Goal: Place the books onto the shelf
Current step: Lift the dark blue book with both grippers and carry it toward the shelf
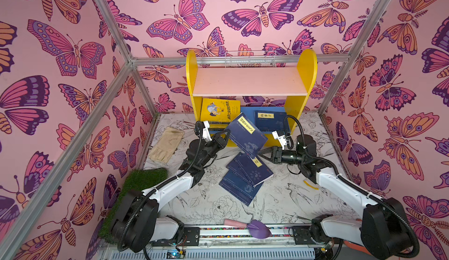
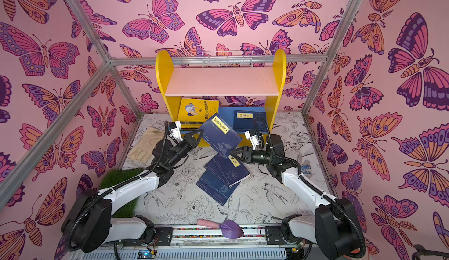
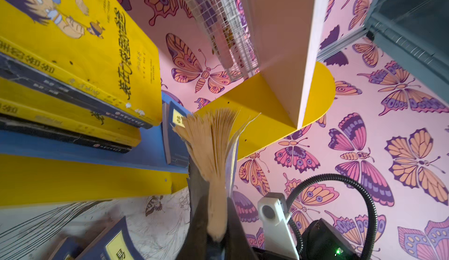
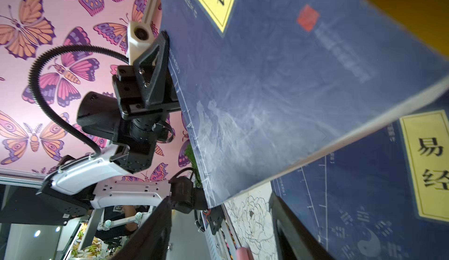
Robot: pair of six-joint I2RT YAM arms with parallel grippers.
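Note:
My left gripper (image 1: 227, 133) (image 2: 200, 132) (image 3: 215, 193) is shut on the edge of a navy book (image 1: 245, 135) (image 2: 220, 135) (image 3: 213, 144) (image 4: 267, 76) with a yellow label, held tilted in front of the shelf (image 1: 250, 81) (image 2: 222, 81) (image 3: 267, 101). My right gripper (image 1: 261, 153) (image 2: 234, 153) (image 4: 221, 222) stands open just off that book's lower corner, holding nothing. On the blue lower board lie a yellow book (image 1: 220, 109) (image 3: 85, 52) atop others and a navy book (image 1: 269, 120). A stack of navy books (image 1: 245, 176) (image 4: 364, 198) rests on the table.
A white wire basket (image 1: 250, 58) hangs behind the shelf top. A beige cloth (image 1: 167, 144) and green turf (image 1: 143, 181) lie at the left. A purple trowel (image 1: 257, 228) sits by the front rail, and a small yellow piece (image 1: 311, 184) lies at the right.

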